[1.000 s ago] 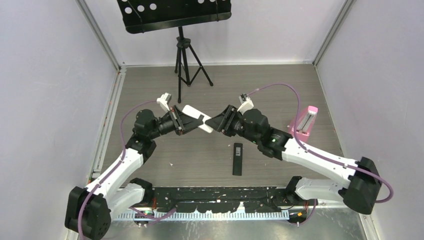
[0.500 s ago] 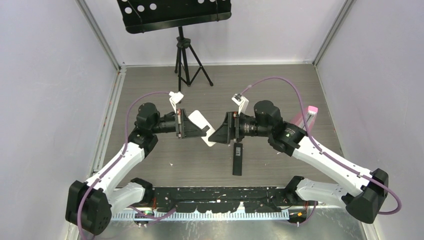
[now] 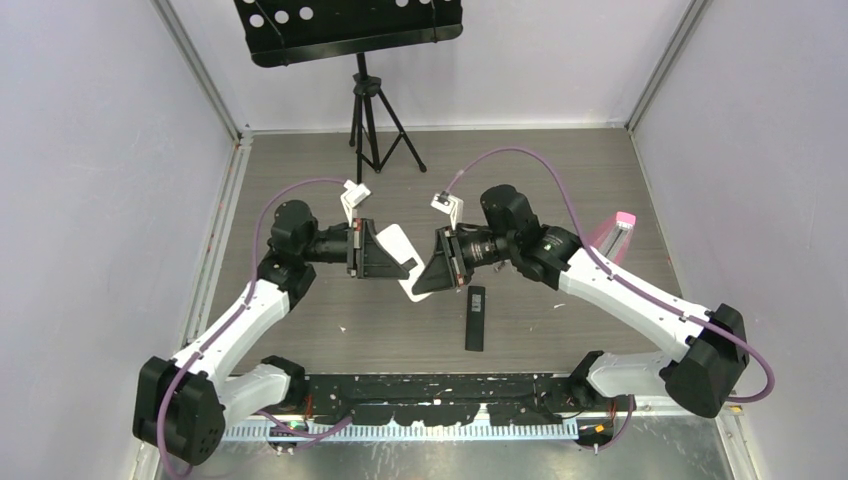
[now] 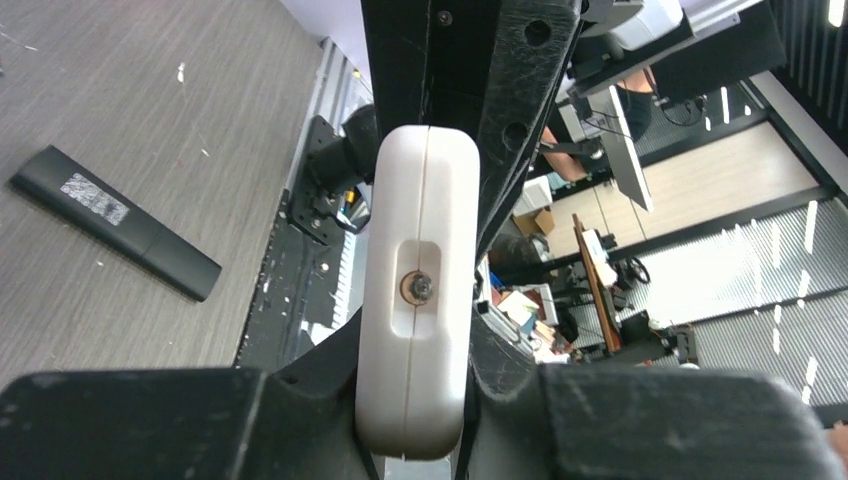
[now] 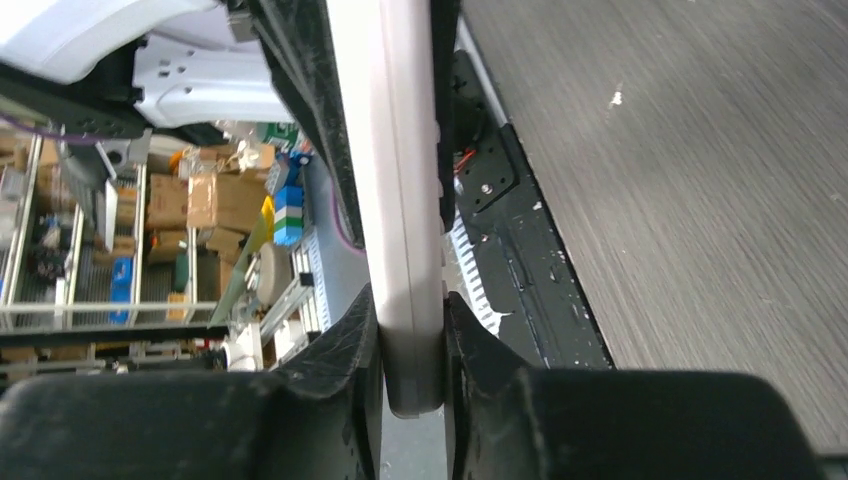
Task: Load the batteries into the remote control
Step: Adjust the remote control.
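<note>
A white remote [image 3: 398,243] is held in the air above the table's middle, gripped from both sides. My left gripper [image 3: 404,266] is shut on one end of it; the left wrist view shows that end [image 4: 418,300] with a screw in a recess, squeezed between my fingers [image 4: 320,375]. My right gripper [image 3: 420,284] is shut on the other end, and the right wrist view shows the remote [image 5: 395,200] edge-on between the pads [image 5: 350,345]. A black remote [image 3: 475,317] lies flat on the table below; it also shows in the left wrist view [image 4: 115,220]. No batteries are in view.
A pink holder [image 3: 612,238] stands at the right, partly behind my right arm. A black music stand on a tripod [image 3: 375,125] stands at the back. Walls close in the left and right sides. A black rail [image 3: 440,388] runs along the near edge.
Both grippers have turned with the white remote, and it has shifted slightly toward the near edge. My right gripper has moved slightly toward the near edge.
</note>
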